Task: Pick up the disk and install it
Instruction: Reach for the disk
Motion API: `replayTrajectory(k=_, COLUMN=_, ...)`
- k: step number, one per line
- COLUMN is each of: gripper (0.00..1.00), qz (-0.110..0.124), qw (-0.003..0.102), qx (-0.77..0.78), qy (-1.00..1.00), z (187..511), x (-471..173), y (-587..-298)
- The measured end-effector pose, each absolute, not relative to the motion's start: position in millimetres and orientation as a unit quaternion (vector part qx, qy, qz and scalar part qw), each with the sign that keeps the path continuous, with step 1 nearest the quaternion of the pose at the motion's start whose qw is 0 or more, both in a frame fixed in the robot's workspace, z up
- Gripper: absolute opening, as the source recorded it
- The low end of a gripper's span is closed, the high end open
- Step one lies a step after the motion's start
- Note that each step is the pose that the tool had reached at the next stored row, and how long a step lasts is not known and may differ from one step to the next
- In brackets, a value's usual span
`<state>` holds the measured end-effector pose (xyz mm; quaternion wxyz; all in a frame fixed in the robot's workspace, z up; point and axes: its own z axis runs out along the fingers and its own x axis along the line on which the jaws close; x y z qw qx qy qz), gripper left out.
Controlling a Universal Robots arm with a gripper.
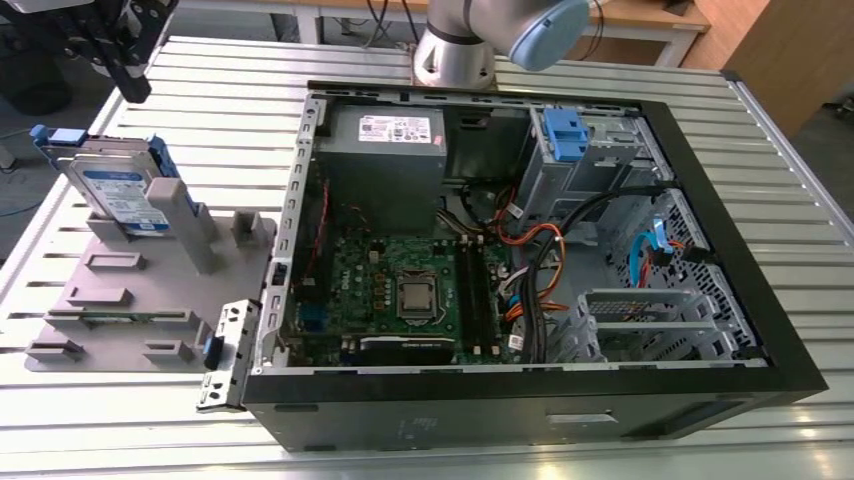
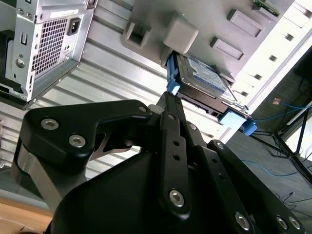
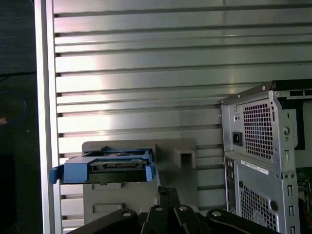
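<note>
**Gripper** (image 1: 134,90): black, two-fingered, seen at the exterior view's far left corner of the table. In both wrist views the fingers (image 3: 163,195) seemed drawn together with no gap between them, though the angle was poor. It held nothing and touched nothing. It hung above the disk and apart from it.

**Disk** (image 1: 118,190): silver, with a blue-and-white label and blue side rails. It stood on edge, slightly tilted, in a grey holder (image 1: 120,300) outside the case, on the exterior view's left. It leaned against a grey post (image 1: 180,215). In the second wrist view the disk (image 2: 200,73) lay just beyond the fingertips. In the first wrist view its blue-railed end (image 3: 109,165) faced the camera.

**Case** (image 1: 507,405): black, lying on its side with the panel off, beside the holder. Inside were a green board (image 1: 400,290), a grey power supply (image 1: 387,135), a metal cage with a blue latch (image 1: 567,135), and orange and black cables (image 1: 547,250).

**Table** (image 1: 240,60): slatted aluminium, carrying the holder, the case and the arm's base (image 1: 454,55).

**Room**: wooden furniture (image 1: 781,50) stood behind the table at the exterior view's right. A dark floor with a loose blue cable (image 2: 273,170) lay past the table edge.
</note>
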<state>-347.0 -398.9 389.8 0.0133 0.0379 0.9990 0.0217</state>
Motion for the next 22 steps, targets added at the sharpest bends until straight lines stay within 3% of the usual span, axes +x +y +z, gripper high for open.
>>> replayTrajectory(k=22, gripper=0.11, qz=0.022, qw=0.013, qx=0.038, qy=0.999, z=388.6, x=-373.5, y=-398.9)
